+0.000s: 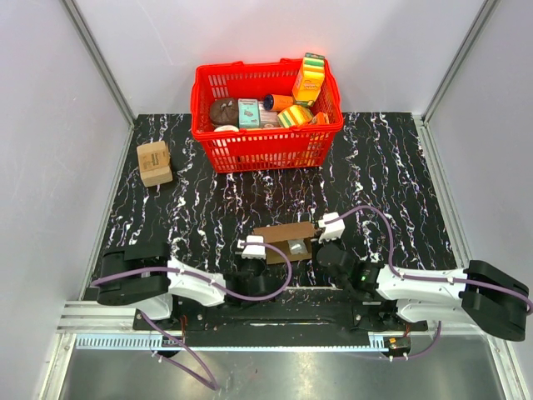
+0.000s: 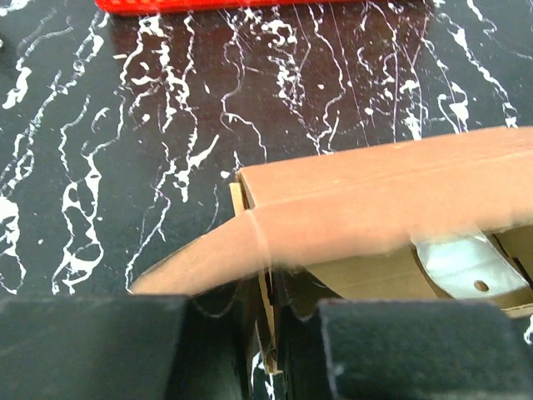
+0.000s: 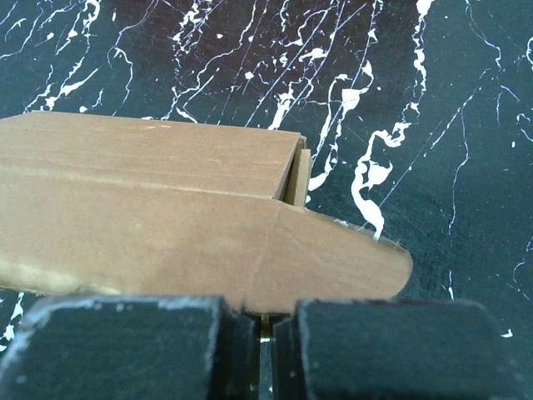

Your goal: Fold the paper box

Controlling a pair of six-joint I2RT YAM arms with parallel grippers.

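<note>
A: Black marble table (image 1: 400, 167) with white veins, grey walls round it. Containers?

B: Red basket (image 1: 266, 150) at the far edge, packed full. There's a tall yellow-green package (image 1: 309, 79), a teal box (image 1: 248, 112), a dark round lump (image 1: 223, 110) and more printed packs. Small tan box (image 1: 155, 162) sits to its left, well apart.

A: Paper box?

B: Paper box (image 1: 283, 241) lies at the near middle, between both arms. Long axis runs left-right, right end a bit farther away. Carton-shaped, with a rounded flap sticking out at each end.

A: Jaws?

B: Right jaws are closed tight on the right end flap. Left jaws are almost closed, with the left flap's edge in the slit. Can't tell if they're gripping it or just loose around it.
</note>
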